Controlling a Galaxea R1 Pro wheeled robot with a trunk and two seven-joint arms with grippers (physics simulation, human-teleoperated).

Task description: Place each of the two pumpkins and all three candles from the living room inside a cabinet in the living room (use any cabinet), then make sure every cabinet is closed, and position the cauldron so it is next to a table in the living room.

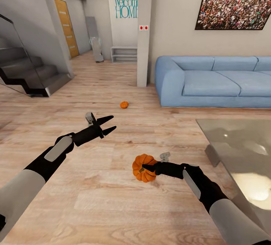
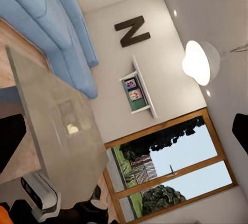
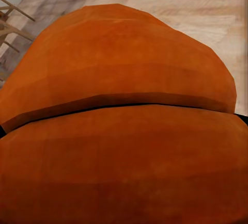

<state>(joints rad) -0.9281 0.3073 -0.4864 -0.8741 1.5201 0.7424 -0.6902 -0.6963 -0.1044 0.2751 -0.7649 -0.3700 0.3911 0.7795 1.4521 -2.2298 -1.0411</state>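
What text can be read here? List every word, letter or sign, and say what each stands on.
"Welcome HOME", cut off at its right by the pillar: teal lettering on the far hallway wall.
"Z" or "N", depending on how the tilted view is read: dark letter on the wall above the shelf.
Two red squares on the pillar: no text readable.
Framed photos on the shelf: too small to read.

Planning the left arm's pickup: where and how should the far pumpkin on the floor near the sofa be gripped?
Grip the far pumpkin across its round belly, coming down from above: it sits alone on open wood floor, so a finger can likely fit on either side. It is too small here to see its stem. The left gripper is open.
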